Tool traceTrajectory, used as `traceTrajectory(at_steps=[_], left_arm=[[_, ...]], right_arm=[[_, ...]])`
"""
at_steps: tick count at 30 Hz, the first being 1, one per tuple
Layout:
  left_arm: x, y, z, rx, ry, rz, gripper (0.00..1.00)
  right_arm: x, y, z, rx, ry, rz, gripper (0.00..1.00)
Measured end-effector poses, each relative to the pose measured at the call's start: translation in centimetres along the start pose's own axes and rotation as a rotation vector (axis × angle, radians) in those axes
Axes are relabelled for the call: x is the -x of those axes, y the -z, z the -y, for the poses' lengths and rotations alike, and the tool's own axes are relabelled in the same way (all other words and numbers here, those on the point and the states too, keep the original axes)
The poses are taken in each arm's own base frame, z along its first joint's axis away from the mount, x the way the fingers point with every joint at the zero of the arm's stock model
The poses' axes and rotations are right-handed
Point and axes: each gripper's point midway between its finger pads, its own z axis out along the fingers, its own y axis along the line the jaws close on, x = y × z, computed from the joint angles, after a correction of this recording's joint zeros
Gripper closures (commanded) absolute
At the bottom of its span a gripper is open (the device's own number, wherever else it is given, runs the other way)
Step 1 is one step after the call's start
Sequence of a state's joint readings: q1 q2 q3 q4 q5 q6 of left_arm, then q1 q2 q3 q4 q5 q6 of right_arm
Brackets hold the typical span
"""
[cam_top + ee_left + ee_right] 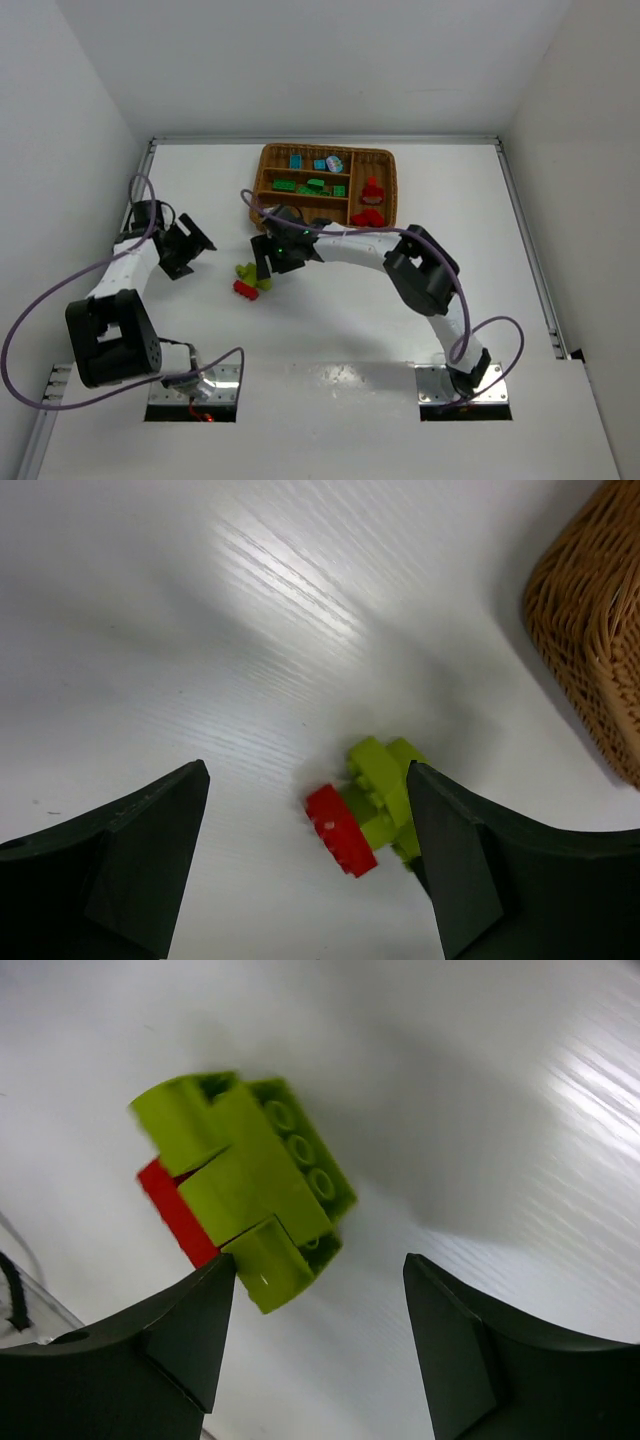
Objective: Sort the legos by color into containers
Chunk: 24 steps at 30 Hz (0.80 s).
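On the white table, the wicker tray sits by the far edge and already holds blue, green and red bricks. The right tool, spread and empty, hovers just beside the loose pile left of the table's centre. It is nearer than the left tool, also spread and empty, toward the left edge. The lime-yellow bricks lie off toward one finger, their stud row running obliquely to the gap, studs facing sideways. The red brick touches them on the near-edge side.
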<state>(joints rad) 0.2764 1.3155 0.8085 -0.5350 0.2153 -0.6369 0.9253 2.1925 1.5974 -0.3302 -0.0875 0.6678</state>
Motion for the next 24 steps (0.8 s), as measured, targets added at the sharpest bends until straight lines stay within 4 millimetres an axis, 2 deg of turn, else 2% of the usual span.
traceTrajectory(at_steps=[7, 12, 16, 20, 24], left_arm=[[-1.3, -1.4, 2.0, -0.039, -0.105, -0.090, 0.14], [-4.4, -1.9, 4.2, -0.086, -0.221, -0.173, 0.15], [-7.1, -1.9, 6.2, -0.142, -0.353, -0.239, 0.15], [-9.6, -1.7, 7.8, -0.171, -0.484, -0.280, 0.15], [-10.8, -1.5, 8.8, -0.179, -0.548, -0.288, 0.15]], right_arm=[[-2.2, 4.1, 4.9, -0.110, -0.052, 0.004, 0.33], [-3.0, 5.9, 6.9, -0.193, -0.041, 0.001, 0.33], [-3.6, 7.4, 7.4, -0.225, -0.039, 0.003, 0.33], [-3.5, 9.3, 7.0, -0.219, -0.050, 0.035, 0.33], [-3.1, 10.4, 6.0, -0.188, -0.058, 0.062, 0.33]])
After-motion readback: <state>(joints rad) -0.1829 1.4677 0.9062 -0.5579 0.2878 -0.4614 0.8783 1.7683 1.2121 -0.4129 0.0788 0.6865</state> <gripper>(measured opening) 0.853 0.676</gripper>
